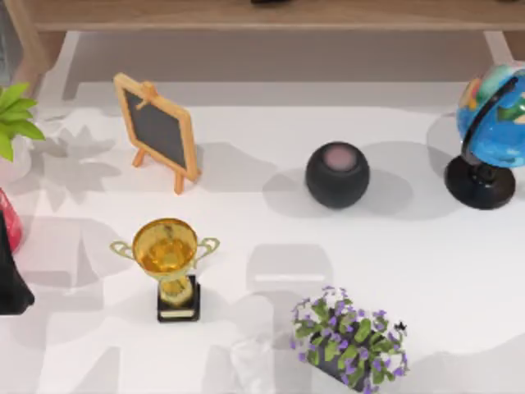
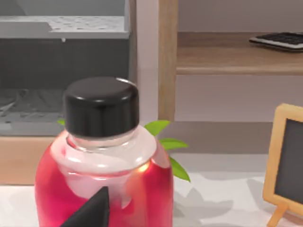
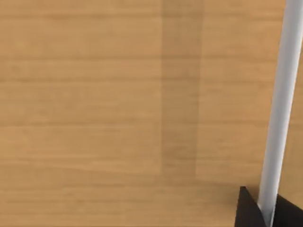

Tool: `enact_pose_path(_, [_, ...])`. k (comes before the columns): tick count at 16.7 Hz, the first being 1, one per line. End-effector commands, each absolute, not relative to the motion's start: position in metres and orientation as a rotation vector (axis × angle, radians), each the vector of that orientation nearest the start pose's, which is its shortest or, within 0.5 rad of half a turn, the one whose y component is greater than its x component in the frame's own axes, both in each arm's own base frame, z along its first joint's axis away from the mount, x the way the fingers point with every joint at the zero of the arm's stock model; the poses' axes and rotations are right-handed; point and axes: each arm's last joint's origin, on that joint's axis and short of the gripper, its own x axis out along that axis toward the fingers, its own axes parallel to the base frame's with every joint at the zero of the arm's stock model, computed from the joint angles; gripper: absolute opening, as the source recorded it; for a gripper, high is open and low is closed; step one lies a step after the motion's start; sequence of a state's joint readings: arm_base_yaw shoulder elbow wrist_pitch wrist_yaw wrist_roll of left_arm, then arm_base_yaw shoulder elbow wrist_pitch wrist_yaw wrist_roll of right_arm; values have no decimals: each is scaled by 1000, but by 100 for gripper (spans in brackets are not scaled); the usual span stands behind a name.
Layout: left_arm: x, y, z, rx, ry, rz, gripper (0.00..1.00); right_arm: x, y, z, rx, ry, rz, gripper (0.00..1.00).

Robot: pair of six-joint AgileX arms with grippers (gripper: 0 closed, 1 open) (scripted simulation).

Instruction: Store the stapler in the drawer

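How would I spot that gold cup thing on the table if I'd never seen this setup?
Start at the white table and go to its left half, near the front edge. In front of the small wooden-framed chalkboard and to the left of the purple-flowered plant stands the trophy. It is the only shiny gold item, a two-handled cup on a black base.

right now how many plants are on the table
2: a purple-flowered plant at the table's front, right of the trophy; a green leafy plant at the left edge. Others may be hidden.
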State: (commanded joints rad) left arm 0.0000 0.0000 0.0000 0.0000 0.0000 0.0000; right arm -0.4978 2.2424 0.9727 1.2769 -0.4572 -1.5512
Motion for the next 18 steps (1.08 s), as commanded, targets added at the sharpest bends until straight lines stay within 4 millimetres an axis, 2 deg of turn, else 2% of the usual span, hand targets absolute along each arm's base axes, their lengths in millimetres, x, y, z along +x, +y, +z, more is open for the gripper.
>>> enact_pose_path(6, [106, -1, 160, 0, 0, 0, 100, 376, -183, 85, -1557, 32, -4, 0])
enact_pose_path(8, [106, -1, 160, 0, 0, 0, 100, 389, -183, 83, -1554, 36, 3, 0])
enact_pose_path(11, [106, -1, 160, 0, 0, 0, 100, 419, -187, 96, -1575, -4, -31, 0])
enact_pose_path(13, [106, -1, 160, 0, 0, 0, 100, 431, -186, 92, -1565, 12, -16, 0])
enact_pose_path(18, [106, -1, 160, 0, 0, 0, 100, 435, -184, 88, -1558, 25, -9, 0])
